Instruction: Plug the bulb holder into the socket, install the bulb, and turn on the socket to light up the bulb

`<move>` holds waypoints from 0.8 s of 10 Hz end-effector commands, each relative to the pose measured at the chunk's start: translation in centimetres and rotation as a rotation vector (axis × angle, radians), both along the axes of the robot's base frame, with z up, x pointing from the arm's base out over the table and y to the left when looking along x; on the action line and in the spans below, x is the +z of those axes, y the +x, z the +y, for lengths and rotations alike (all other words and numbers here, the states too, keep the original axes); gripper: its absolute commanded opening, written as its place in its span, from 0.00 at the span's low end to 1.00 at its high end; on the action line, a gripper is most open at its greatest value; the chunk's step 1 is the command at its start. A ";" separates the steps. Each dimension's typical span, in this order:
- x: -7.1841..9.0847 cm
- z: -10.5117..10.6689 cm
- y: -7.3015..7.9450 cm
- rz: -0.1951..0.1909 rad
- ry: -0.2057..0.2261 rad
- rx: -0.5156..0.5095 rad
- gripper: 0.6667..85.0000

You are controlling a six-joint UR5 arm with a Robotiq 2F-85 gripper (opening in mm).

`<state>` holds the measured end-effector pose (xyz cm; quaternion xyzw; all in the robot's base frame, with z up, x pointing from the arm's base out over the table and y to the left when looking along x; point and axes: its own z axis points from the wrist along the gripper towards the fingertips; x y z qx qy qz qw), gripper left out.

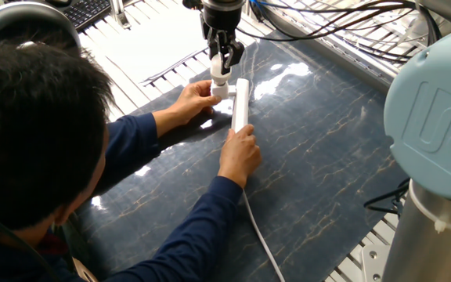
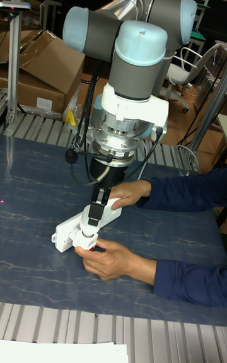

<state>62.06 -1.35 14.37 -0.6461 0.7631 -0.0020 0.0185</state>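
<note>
The socket is a long white strip lying on the dark marbled mat, with its cord running toward the near edge. The white bulb holder sits against the strip's left side, steadied by a person's left hand. Straight above it stands the white bulb, and my gripper points down from above, shut on it. The bulb's lower end meets the holder. In the tall fixed view my gripper reaches down to the socket between the person's two hands.
The person leans in from the left, and their right hand presses on the strip's near end. The robot base fills the right side. Cables and a keyboard lie at the back.
</note>
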 end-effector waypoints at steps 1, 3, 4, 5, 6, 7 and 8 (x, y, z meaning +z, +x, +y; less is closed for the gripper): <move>0.1 0.3 0.1 0.005 0.011 -0.033 0.00; 0.1 0.2 -0.1 0.013 0.003 -0.048 0.00; 0.1 0.2 -0.2 0.018 0.005 -0.057 0.00; 0.1 0.2 -0.2 0.021 0.005 -0.067 0.00; 0.0 0.4 -0.2 0.023 0.012 -0.082 0.00; 0.0 0.7 -0.3 0.027 0.025 -0.108 0.00; 0.0 0.9 -0.3 0.033 0.031 -0.129 0.00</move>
